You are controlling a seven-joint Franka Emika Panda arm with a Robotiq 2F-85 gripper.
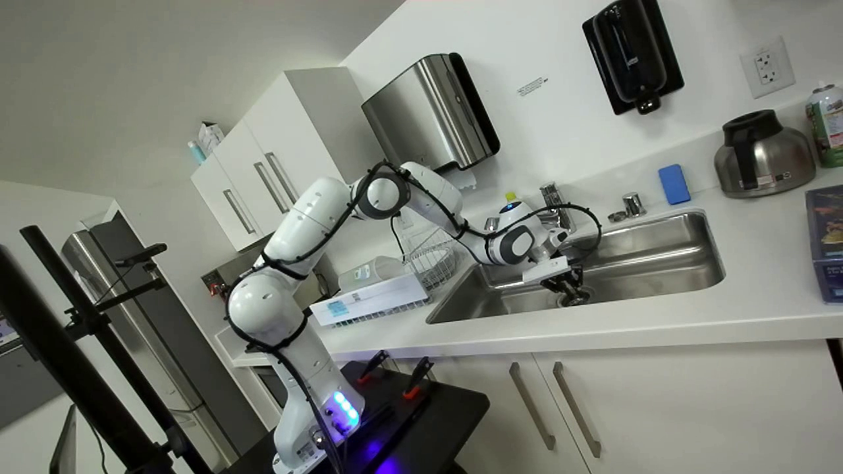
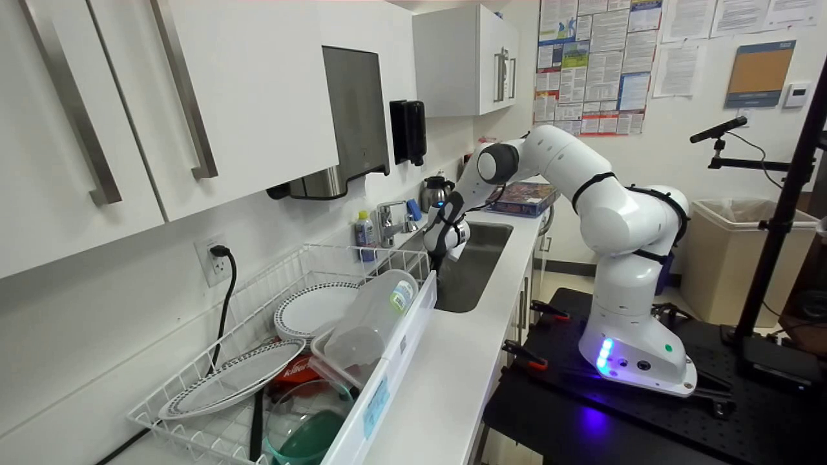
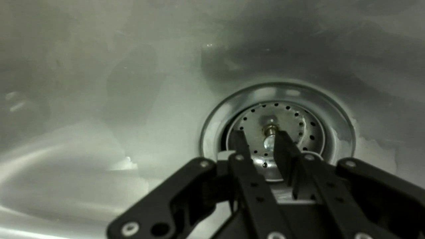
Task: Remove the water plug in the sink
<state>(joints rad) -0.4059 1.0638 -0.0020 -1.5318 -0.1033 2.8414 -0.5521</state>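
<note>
Black poles (image 1: 72, 368) far left, then white wall cabinets (image 1: 290, 131). Next the white arm (image 1: 270, 303), base glowing blue, on a black table (image 1: 448, 408) with clamps (image 1: 418, 376) along its edge. It arches rightward over the counter (image 1: 395, 334), past the dish rack (image 1: 379, 299); in an exterior view that rack holds plates (image 2: 226, 381) and a clear plastic container (image 2: 371, 323). Faucet (image 1: 552, 196) stands at the back of the sink (image 1: 665, 250); the arm's far end dips into that steel basin, gripper (image 3: 260, 139) pointing down. Wrist view: bare basin floor on the left, drain ring (image 3: 265, 91) right of centre, perforated water plug (image 3: 282, 116) inside the ring, knob (image 3: 269, 142) up. Gripper is released, fingers (image 3: 285, 149) parted with a narrow gap, knob showing in it, closer to the finger on that view's right. Touching the knob or just above it? I can't tell. Behind the sink's right end, a blue sponge (image 1: 674, 184) on end. Further right, steel pot (image 1: 777, 164) with black top and handle, spray can (image 1: 826, 125), then a dark blue box (image 1: 828, 237), the last two partly out of my sight.
</note>
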